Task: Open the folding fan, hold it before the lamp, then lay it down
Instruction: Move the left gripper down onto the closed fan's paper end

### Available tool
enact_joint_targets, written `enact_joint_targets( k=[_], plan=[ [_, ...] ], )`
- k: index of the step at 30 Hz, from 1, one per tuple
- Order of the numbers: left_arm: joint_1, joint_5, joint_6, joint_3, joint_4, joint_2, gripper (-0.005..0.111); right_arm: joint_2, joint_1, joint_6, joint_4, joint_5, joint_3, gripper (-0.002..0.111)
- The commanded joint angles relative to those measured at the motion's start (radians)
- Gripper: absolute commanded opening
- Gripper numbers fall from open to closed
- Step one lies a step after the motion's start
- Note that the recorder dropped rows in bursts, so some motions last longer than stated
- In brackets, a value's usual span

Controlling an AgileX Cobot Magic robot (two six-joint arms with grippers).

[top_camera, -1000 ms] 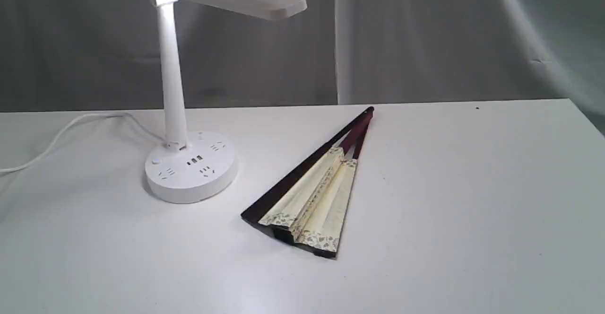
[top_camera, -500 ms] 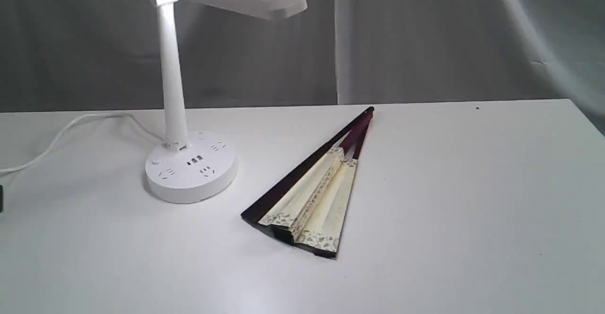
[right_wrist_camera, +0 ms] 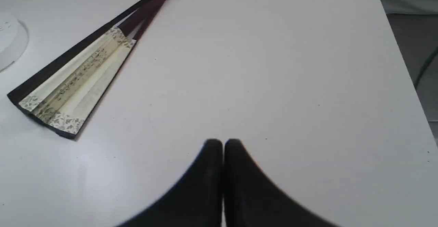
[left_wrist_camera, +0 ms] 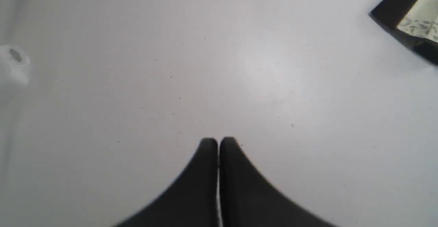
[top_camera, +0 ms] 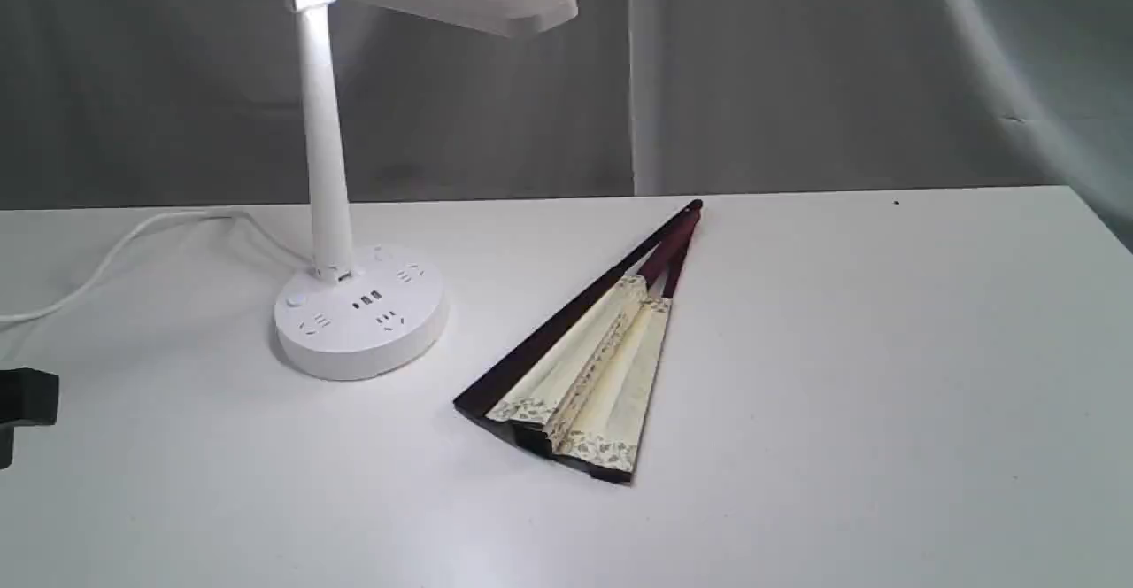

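Since a second ago: dark part of my left arm (top_camera: 25, 400) has crept in at left edge of exterior frame; all else unmoved. I see folding fan (top_camera: 575, 367) flat on worktop (top_camera: 841, 349), centre frame, barely spread, pivot toward back. The lamp (top_camera: 358, 318) stands left of it, apart. My left end effector (left_wrist_camera: 218, 141) clenched, empty; right end effector (right_wrist_camera: 223, 142) same. Step, I judge: approach, opening not begun. Next move: unclench left only, reach for fan with it, right staying shut and still.
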Motion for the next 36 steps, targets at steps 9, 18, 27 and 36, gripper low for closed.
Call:
enact_joint_targets(
  k=[9, 18, 27, 36],
  plan=[
    [-0.019, 0.0, 0.16, -0.001, -0.153, 0.005, 0.0, 0.001, 0.001, -0.003, -0.008, -0.003, -0.006, 0.0],
    [-0.243, -0.118, 0.124, -0.001, -0.153, 0.143, 0.0, 0.001, 0.001, -0.003, -0.008, -0.005, -0.006, 0.0],
    [-0.364, -0.201, 0.097, -0.075, -0.161, 0.327, 0.001, 0.001, 0.001, -0.003, -0.008, -0.01, -0.006, 0.0],
    [-0.378, -0.135, 0.102, -0.287, -0.161, 0.531, 0.031, 0.001, 0.001, -0.003, -0.008, -0.012, -0.006, 0.0]
  ],
)
